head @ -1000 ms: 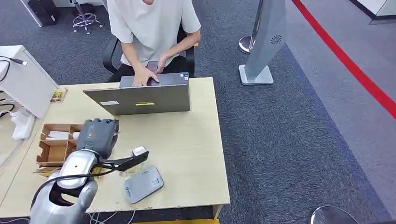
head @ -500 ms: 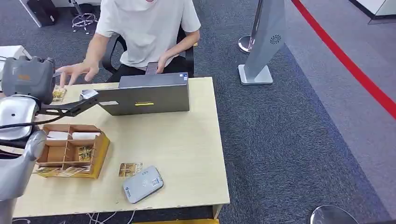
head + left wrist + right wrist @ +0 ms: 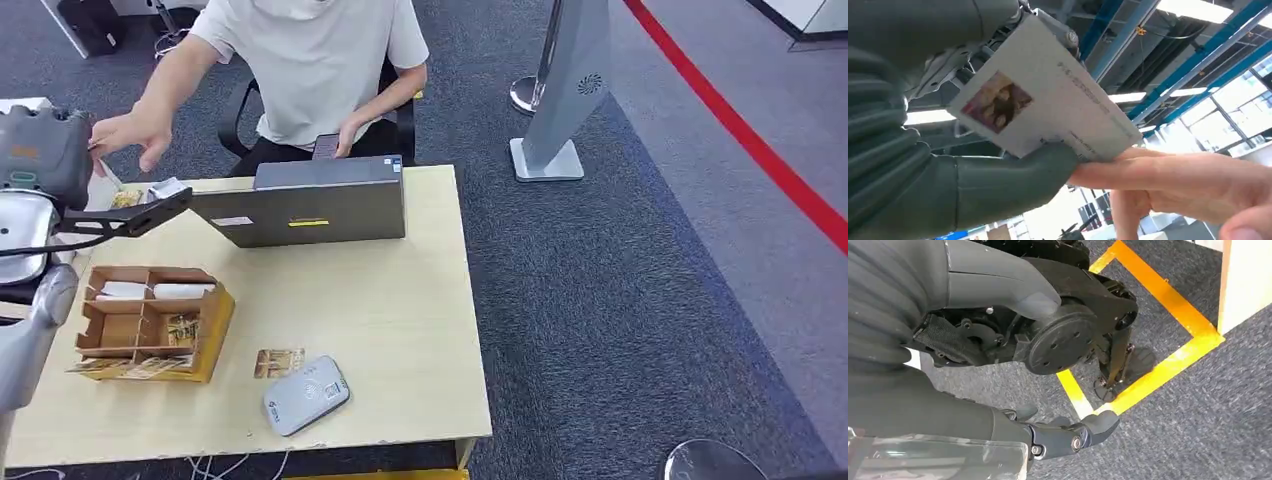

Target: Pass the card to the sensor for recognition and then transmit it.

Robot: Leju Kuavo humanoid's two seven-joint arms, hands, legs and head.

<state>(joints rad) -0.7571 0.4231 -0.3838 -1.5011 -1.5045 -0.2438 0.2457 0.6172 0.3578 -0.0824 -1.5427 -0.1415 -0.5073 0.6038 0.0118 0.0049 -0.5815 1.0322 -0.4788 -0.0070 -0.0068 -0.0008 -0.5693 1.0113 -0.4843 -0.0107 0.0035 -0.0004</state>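
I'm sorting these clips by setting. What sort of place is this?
Probably an office or demo reception area: a person in an office chair behind a laptop on a desk, a card reader, grey carpet.

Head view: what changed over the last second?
The left hand lifted from beside the card reader to the table's far left, carrying the card. The person's hand left the laptop and now touches the card. Reader, box and laptop stayed put.
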